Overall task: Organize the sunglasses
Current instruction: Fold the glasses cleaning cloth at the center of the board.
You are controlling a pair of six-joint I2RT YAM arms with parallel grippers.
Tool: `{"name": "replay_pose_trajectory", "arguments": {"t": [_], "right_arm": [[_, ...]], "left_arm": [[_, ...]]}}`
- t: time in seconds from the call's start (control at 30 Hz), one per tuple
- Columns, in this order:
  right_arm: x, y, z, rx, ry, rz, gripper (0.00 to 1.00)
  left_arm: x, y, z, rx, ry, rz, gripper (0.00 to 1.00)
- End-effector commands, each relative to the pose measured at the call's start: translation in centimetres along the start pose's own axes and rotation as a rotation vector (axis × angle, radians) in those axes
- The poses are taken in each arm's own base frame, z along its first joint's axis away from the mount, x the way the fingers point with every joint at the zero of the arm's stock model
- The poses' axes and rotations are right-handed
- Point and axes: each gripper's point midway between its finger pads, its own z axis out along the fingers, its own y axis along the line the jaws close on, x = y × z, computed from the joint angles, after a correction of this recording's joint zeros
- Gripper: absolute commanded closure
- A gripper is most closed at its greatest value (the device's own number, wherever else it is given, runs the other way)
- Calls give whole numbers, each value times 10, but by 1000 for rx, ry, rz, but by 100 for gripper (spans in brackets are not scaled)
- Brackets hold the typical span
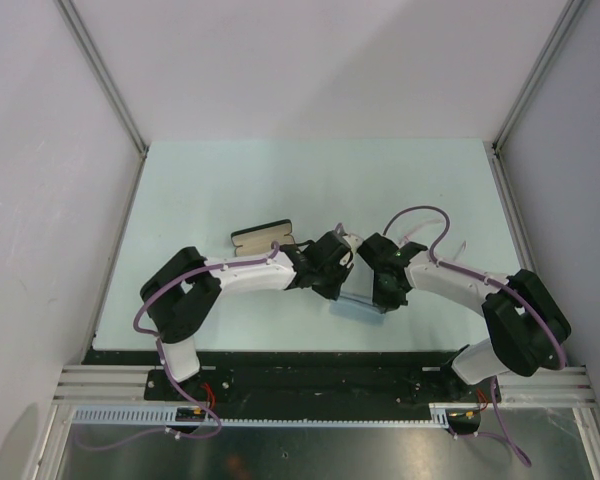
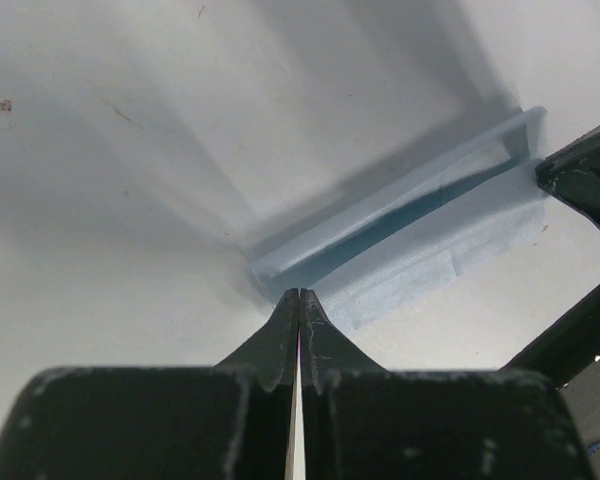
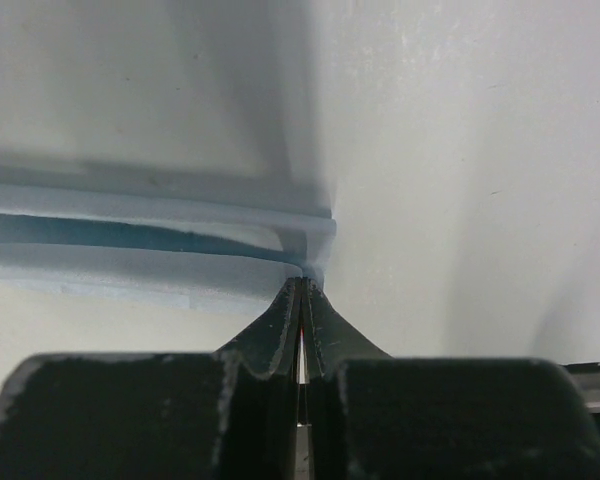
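Left gripper (image 2: 298, 298): you had it closed tight, its tips pinching the near edge of the light blue cloth (image 2: 435, 245).
Right gripper (image 3: 302, 288): closed as well, nipping a corner of the same cloth, which lay doubled over just ahead of its tips.
Case (image 1: 263, 238): lay beyond your left gripper, apart from the cloth.
Sunglasses: no view showed them plainly, so you could not tell their place.
Progress: judged midway at best, with the cloth fold in hand and the glasses and case not yet settled.

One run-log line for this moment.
left gripper: shut on blue cloth corner | right gripper: shut on cloth's other end | cloth: folded over
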Motion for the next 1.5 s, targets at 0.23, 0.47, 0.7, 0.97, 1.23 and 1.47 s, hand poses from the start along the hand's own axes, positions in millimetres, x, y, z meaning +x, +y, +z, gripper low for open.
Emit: {"name": "replay_pose_trajectory", "arguments": {"t": [0.23,0.47,0.7,0.97,1.23,1.47], "right_arm": [[-7,15,-6,-49,-6,-1,94],[-4,14,-2,-35,9,-2,93],[-4,11,-1,-16,4,6,89],[-9,13,-11,-46,-25,26,68],[-24,13,-31,-107,-89,84,62],[-23,19,-24,-120,-62,97,79]], "left_arm": [[-1,1,-6,-19,-23,34,100],[-1,1,-4,-16,-19,26,100],[-2,-2,-6,-1,-21,24,87],[-10,-5,-17,4,-54,20,61],[-19,-6,-27,8,-88,5,59],[-15,-15,-18,56,-53,14,75]]}}
